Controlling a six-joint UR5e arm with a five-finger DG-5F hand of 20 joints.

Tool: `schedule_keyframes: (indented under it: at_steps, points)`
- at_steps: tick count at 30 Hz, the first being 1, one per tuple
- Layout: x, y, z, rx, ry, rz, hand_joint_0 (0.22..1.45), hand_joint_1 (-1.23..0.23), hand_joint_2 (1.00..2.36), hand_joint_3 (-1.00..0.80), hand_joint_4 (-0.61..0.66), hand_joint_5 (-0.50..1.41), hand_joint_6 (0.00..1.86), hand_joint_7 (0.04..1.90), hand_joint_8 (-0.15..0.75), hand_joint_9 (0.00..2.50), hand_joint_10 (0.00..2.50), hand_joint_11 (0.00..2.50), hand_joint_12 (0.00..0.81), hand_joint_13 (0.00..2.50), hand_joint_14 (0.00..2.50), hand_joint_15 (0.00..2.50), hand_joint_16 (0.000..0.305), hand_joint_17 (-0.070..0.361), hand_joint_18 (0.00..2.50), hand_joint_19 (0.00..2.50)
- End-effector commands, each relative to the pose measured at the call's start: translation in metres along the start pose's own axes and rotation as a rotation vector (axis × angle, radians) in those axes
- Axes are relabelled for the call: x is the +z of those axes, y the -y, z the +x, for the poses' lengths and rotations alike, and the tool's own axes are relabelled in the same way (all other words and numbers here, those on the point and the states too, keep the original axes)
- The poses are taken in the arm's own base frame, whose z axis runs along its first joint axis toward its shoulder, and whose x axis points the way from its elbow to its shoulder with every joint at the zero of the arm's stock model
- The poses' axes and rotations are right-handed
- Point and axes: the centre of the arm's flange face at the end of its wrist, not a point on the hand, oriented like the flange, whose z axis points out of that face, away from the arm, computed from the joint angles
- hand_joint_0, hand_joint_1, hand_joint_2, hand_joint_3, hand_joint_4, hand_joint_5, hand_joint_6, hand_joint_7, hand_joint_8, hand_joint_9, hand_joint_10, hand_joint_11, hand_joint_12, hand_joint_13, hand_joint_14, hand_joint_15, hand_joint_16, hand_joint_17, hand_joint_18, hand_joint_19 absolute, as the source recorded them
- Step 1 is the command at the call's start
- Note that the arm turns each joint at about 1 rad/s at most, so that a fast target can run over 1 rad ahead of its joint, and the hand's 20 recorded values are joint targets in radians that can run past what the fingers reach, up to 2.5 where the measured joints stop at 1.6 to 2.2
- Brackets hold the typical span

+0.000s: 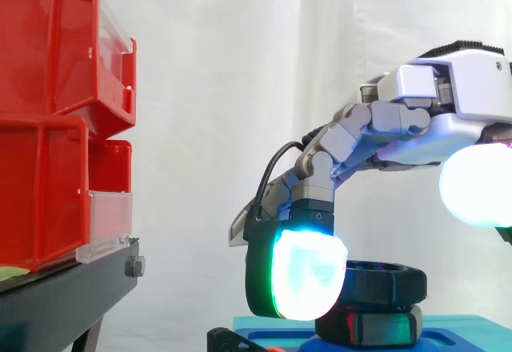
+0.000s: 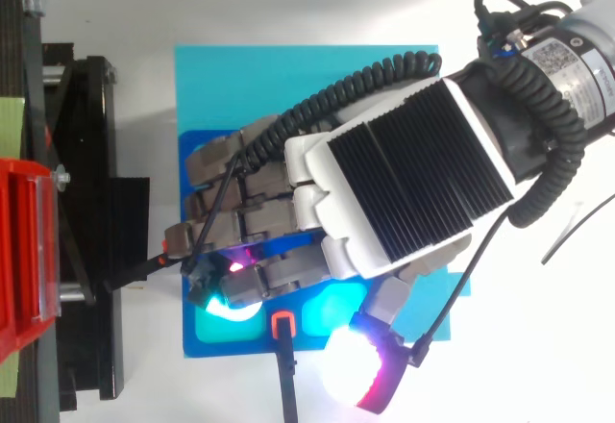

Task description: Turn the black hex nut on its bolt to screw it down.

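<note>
- side view: black hex nut (image 1: pixel 388 284) sits low on the blue base (image 2: pixel 288 77), bottom centre-right.
- hand (image 1: pixel 448 128) — fingers (image 1: pixel 308 276) open above the nut, thumb (image 1: pixel 476 184) lifted away.
- likely stiff, light, smooth — press on opposite flats.

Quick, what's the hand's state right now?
Hand: open above the black hex nut, fingers pointing down.

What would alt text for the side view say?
A robot hand reaches in from the right and down over a black hex nut on a blue base. Red bins sit stacked on a black stand at left, before a white curtain.
</note>
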Motion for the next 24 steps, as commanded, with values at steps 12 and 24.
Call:
schedule_keyframes:
  at_steps: [12,24]
  points:
    - [-0.0030,0.0052,0.0003,-0.004,0.006,0.006,0.51,-0.32,1.00,-0.50,0.32,-0.21,0.87,0.57,0.303,0.47,0.01,0.34,0.362,0.66,0.01,0.27,0.048,0.108,0.54,0.34]
    - [-0.0069,0.0107,-0.0022,-0.009,0.015,0.014,0.51,-0.32,1.00,-0.50,0.32,-0.21,0.87,0.57,0.302,0.47,0.01,0.33,0.364,0.66,0.01,0.27,0.048,0.108,0.54,0.33]
